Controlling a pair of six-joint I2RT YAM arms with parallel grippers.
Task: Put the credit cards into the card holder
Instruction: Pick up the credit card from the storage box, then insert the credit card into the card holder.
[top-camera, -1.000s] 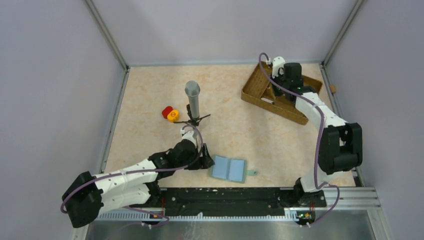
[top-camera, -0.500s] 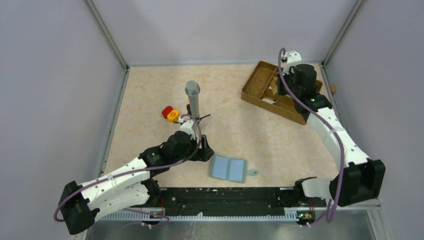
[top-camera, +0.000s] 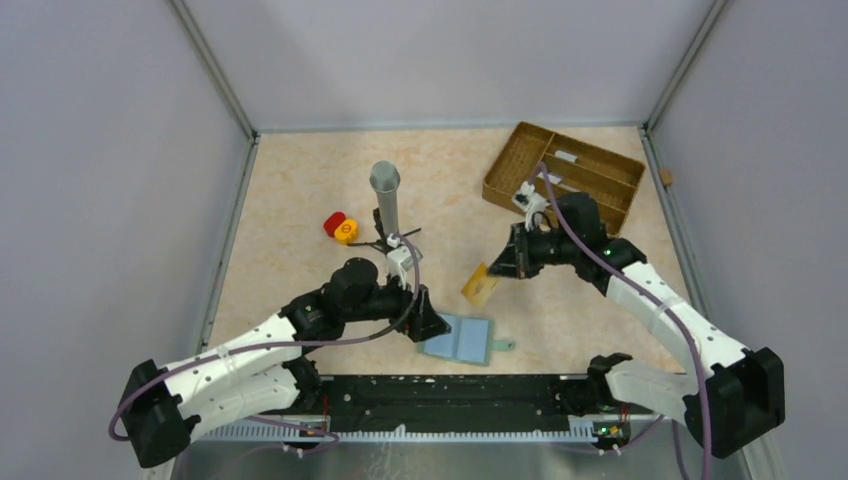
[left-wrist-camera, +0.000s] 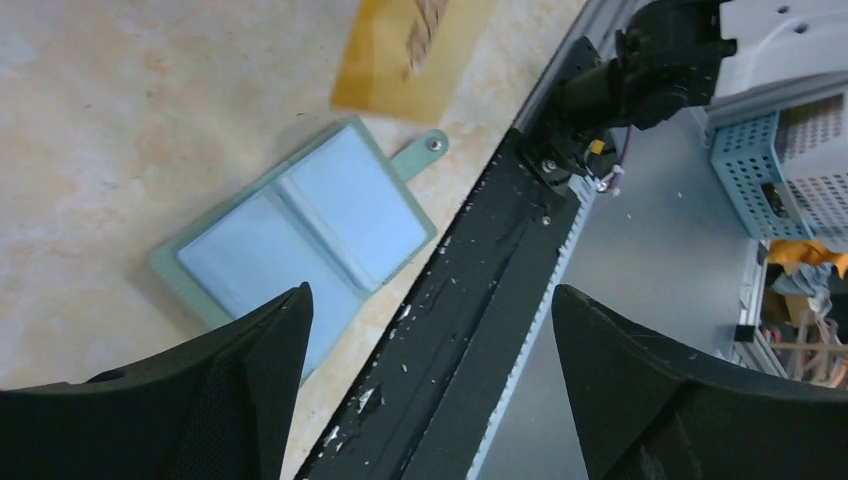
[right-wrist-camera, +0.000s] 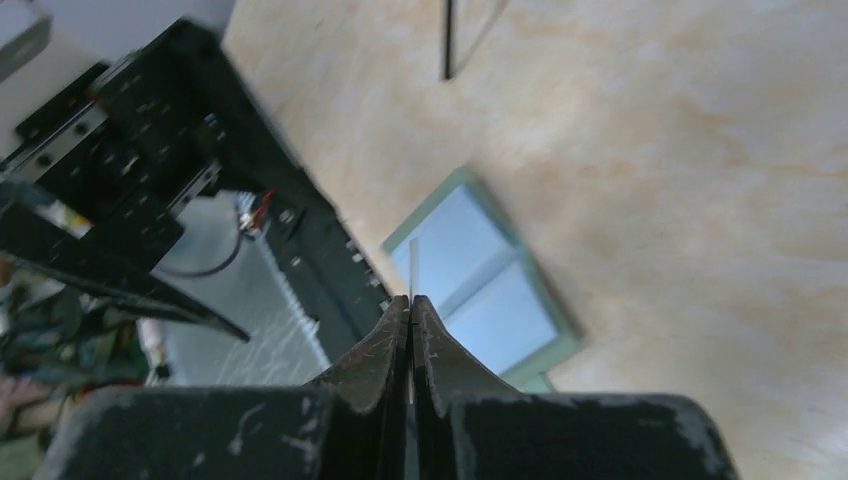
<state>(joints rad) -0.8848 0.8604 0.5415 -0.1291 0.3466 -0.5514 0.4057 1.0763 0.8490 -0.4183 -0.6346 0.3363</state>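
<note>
Tan-gold card (top-camera: 481, 285) looks to be up off the bench (top-camera: 300, 180), pinched edge-on in the right end effector (right-wrist-camera: 411, 305). Its jaws are clamped tight, and the wrist view shows only a thin sliver of card past the tips. Just below it toward the near rail lies the card holder (top-camera: 458, 338), spread open flat, light blue panels up, tab pointing right. The left end effector (left-wrist-camera: 430, 295) hangs at the holder's left edge, jaws spread wide, gripping nothing. The step, as I read it, is delivery: bring the card low, tip it close to flat, and slide its leading edge into a pocket mouth rather than drop it on top. The left arm would do well to press on one panel so the holder can't skate. Too steep an angle and the card may jam against the panel. The count: one card in hand, one card holder, one brown tray (top-camera: 505, 157) far right with pale bits inside too small to name, one upright grey tube (top-camera: 385, 190), one red piece (top-camera: 334, 221) and one yellow piece (top-camera: 346, 234) side by side.
</note>
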